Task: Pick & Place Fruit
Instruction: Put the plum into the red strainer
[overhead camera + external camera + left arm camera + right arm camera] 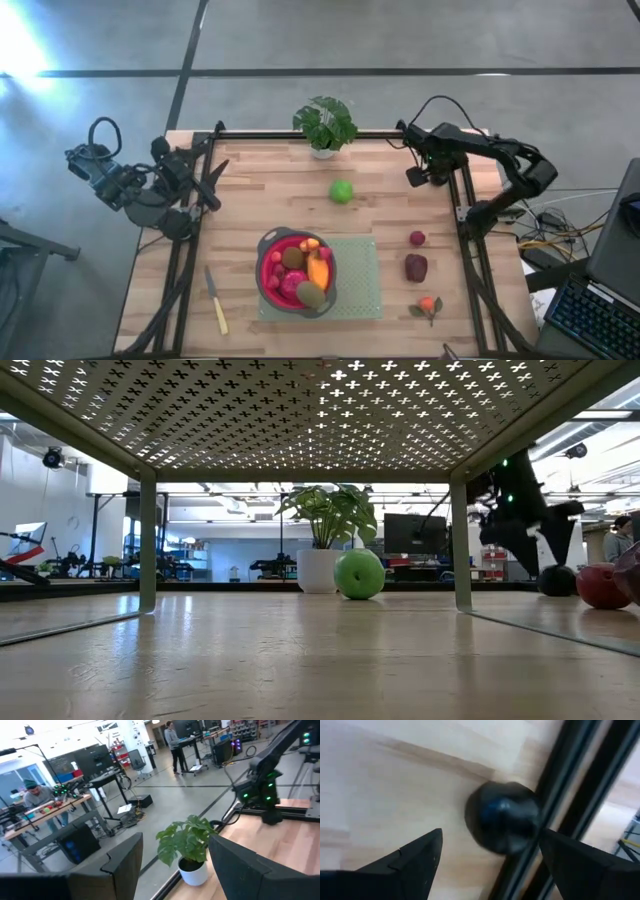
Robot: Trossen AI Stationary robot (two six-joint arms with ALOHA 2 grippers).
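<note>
The right gripper (418, 176), fingers spread and empty, hangs over the table's (270, 200) right rail near a dark ball (502, 817). The left gripper (212, 186), also spread, waits at the left edge. A green ball (342, 191) lies mid-table; other fruit fills the red bowl (268, 270).

Overhead and table-level views share the green ball (342, 191).

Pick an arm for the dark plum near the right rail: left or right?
Right. The right gripper hangs open directly above the dark plum by the right rail. The left gripper sits at the table's far left edge, across from it, facing the potted plant.
</note>
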